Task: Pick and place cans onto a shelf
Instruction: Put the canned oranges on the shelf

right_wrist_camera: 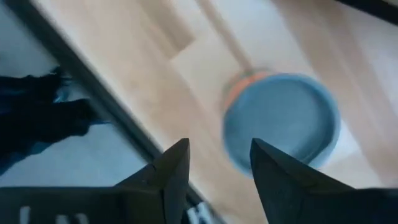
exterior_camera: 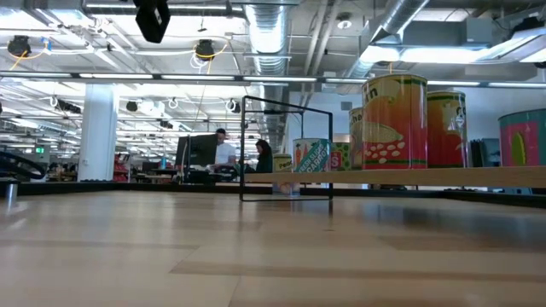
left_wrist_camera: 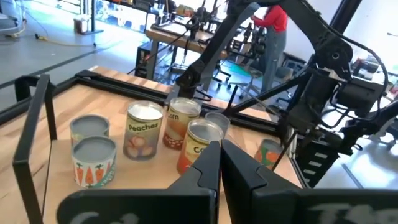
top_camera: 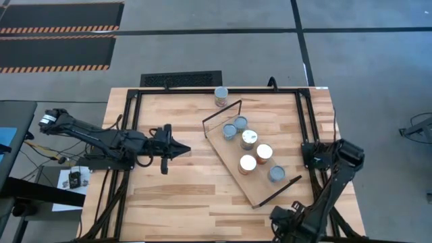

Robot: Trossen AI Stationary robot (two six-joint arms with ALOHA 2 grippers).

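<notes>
the shelf (top_camera: 233, 152) lies slanted at centre right of the high view, carrying six cans (top_camera: 249, 139) along its length. one more can (top_camera: 221, 96) stands off it on the table (top_camera: 169, 196) at upper centre, another under the right gripper, so by my reading two placements are left. the right gripper (right_wrist_camera: 219, 163), at lower right, is released, fingers spread above a blue-topped can (right_wrist_camera: 283, 118), while the left gripper (top_camera: 181, 150) at centre left is clenched on nothing.

plank table (top_camera: 169, 196) under tilted shelf (top_camera: 233, 158) (six cans (top_camera: 249, 140)), two cans (top_camera: 221, 96) off it
</notes>
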